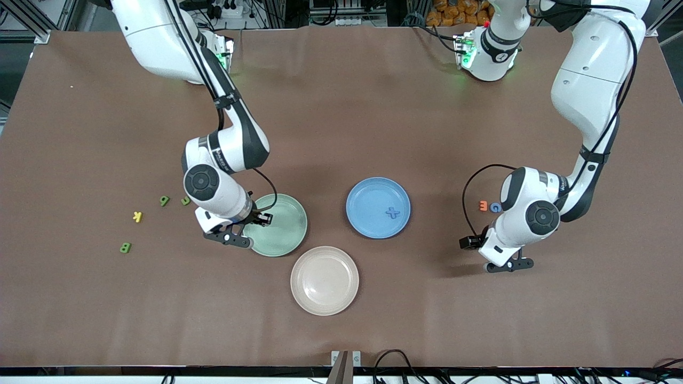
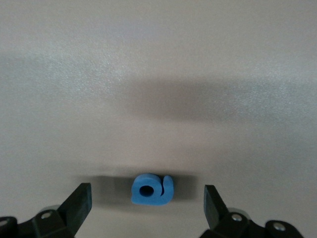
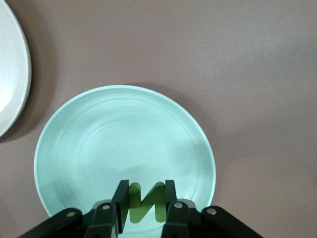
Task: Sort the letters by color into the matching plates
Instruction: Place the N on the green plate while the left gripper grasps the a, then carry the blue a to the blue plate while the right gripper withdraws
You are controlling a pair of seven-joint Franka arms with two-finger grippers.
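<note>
My right gripper (image 1: 238, 236) is over the pale green plate (image 1: 285, 221), near its rim. It is shut on a green letter N (image 3: 146, 202), held just above the green plate (image 3: 99, 134). My left gripper (image 1: 507, 264) is low over the table at the left arm's end. It is open, with a small blue letter (image 2: 152, 189) lying on the table between its fingers (image 2: 79, 201). The blue plate (image 1: 368, 205) holds a blue plus (image 1: 392, 213). The beige-pink plate (image 1: 324, 280) holds nothing.
An orange letter (image 1: 483, 205) and a blue G (image 1: 495, 207) lie beside the left arm. Green letters (image 1: 164, 200), (image 1: 185, 201), (image 1: 125, 247) and a yellow Y (image 1: 137, 216) lie toward the right arm's end. The beige-pink plate's rim (image 3: 10, 89) shows in the right wrist view.
</note>
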